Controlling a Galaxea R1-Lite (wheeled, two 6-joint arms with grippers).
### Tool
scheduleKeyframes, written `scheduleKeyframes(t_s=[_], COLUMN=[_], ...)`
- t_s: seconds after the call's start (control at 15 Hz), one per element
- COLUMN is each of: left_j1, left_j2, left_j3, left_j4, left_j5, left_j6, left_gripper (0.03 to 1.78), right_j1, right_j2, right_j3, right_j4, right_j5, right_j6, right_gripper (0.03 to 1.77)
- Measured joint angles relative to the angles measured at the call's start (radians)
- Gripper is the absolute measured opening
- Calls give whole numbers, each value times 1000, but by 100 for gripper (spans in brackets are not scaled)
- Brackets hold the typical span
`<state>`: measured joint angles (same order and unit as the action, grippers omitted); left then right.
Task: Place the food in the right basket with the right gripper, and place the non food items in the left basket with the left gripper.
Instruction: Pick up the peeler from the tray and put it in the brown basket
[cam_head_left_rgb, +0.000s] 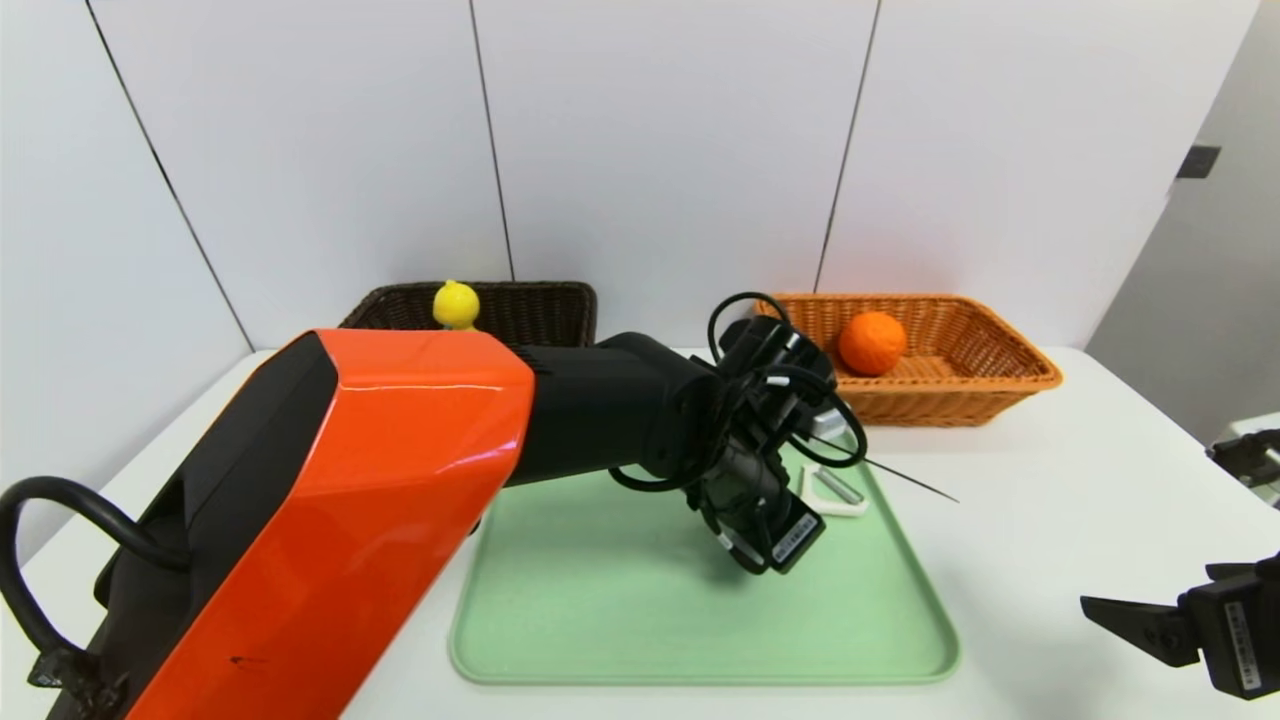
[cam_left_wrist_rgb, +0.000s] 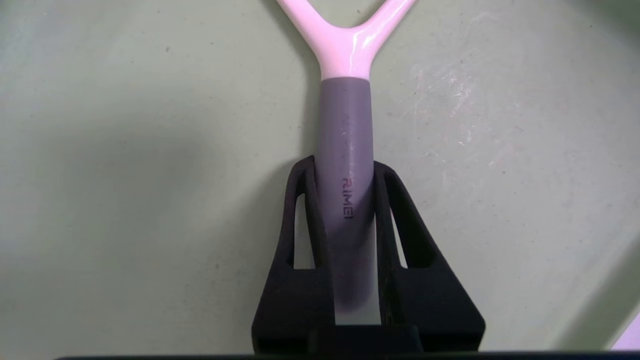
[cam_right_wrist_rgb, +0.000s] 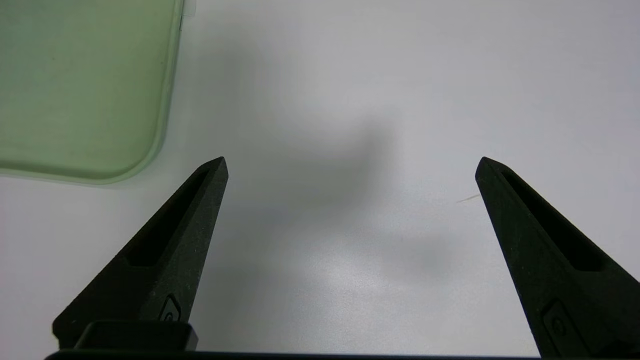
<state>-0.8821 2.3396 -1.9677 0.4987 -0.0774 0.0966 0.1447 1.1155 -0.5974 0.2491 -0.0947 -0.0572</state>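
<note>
The left tool (cam_left_wrist_rgb: 345, 165) is clenched on the peeler's (cam_left_wrist_rgb: 346, 125) grey handle on the green tray (cam_head_left_rgb: 600, 600), so it should lift straight before swinging toward eleven o'clock to the dark basket (cam_head_left_rgb: 530, 305), while the right tool (cam_right_wrist_rgb: 350, 170), spread wide, idles over the tabletop (cam_right_wrist_rgb: 400, 100).

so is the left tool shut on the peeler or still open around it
Shut on it. In the left wrist view both fingers of the left tool press against the peeler by its grey handle, which lies on the green tray.
</note>
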Motion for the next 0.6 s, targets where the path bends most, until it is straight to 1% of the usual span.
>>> scheduleKeyframes(t_s=[0.33,0.47,0.6], left_j1=[-1,-4,-18], left_j2=[-55,-90,-132], left_j3=[0,0,1], left_j4=[22,74,132], left_j5=[3,4,3], left_j6=[-5,-13,-41], left_gripper=[27,27,27], right_j1=[-2,-1,-2], right_j2=[-6,-6,-7], right_j3=[1,0,3], right_j4=[1,0,0], right_j5=[1,2,2], right_j6=[0,0,1], right_gripper=[171,171,171])
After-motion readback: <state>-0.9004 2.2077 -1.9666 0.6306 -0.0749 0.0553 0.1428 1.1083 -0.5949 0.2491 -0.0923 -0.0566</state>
